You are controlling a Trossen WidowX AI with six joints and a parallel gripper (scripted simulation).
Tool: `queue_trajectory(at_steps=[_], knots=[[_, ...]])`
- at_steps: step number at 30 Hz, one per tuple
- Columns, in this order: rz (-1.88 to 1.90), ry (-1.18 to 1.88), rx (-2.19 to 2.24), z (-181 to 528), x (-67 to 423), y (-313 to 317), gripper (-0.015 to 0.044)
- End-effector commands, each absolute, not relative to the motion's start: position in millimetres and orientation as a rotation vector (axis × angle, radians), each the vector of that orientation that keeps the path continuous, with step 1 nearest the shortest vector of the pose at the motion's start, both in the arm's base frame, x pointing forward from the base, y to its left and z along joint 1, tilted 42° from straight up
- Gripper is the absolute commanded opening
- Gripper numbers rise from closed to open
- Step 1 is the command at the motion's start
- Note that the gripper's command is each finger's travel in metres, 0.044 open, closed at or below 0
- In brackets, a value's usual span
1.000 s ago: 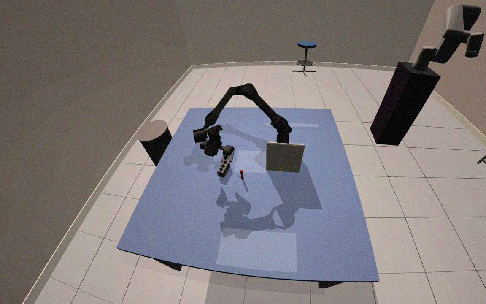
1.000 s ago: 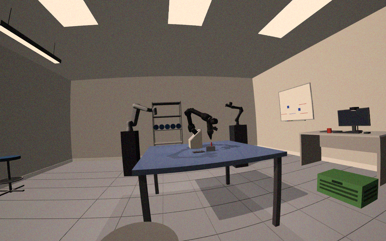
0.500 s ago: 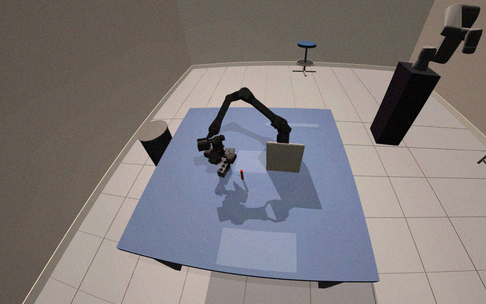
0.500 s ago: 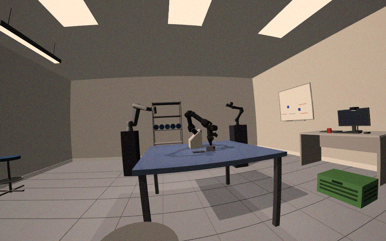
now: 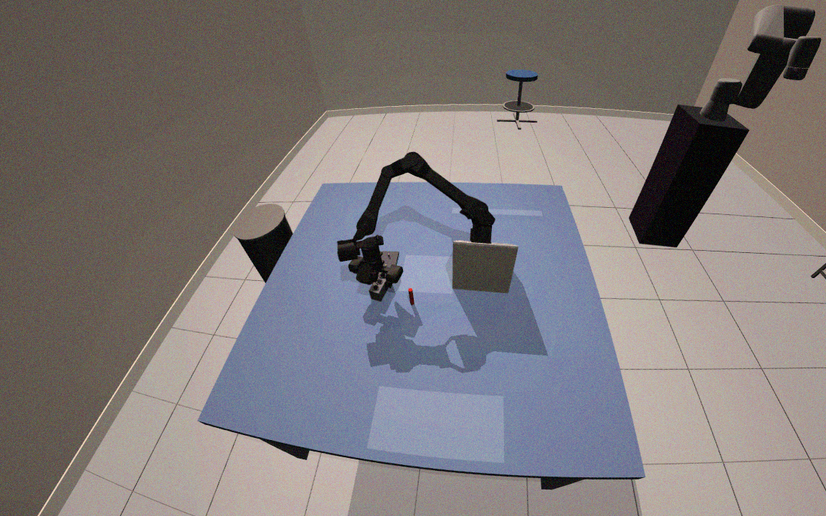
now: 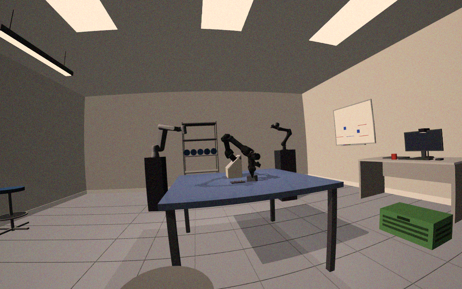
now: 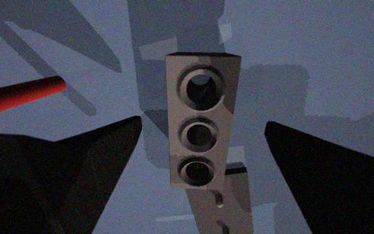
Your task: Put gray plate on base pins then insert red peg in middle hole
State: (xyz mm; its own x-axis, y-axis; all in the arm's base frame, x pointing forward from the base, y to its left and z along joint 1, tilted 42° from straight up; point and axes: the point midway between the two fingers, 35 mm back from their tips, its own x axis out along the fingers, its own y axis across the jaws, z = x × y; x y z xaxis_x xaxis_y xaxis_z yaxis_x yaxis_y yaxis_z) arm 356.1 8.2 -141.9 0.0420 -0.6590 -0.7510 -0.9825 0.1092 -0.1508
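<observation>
Black parallel-jaw tool [image 7: 203,130], jaws wide apart and empty, poised above the gray three-holed plate [image 7: 201,110] on the blue desk [image 5: 313,359] — small red cylindrical peg [image 5: 411,295] standing nearby.

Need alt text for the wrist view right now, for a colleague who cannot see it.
A gray plate with three round holes lies on the blue table, centered between the open gripper and its two dark fingers. A red peg shows at left; the pinned base sits below the plate.
</observation>
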Motion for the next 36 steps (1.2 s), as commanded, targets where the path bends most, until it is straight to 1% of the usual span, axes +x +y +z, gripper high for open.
queue_trajectory(at_steps=[1, 17, 27, 34, 36], knots=[[0.587, 1.693, -1.628, -146.6, 355.1, 3.3, 0.0440], [0.585, 1.694, -1.630, -163.7, 354.3, -12.8, 0.0440], [0.585, 1.694, -1.630, -163.7, 354.3, -12.8, 0.0177], [0.585, 1.694, -1.630, -163.7, 354.3, -12.8, 0.0131], [0.586, 1.694, -1.630, -163.4, 354.3, -12.5, 0.0078]])
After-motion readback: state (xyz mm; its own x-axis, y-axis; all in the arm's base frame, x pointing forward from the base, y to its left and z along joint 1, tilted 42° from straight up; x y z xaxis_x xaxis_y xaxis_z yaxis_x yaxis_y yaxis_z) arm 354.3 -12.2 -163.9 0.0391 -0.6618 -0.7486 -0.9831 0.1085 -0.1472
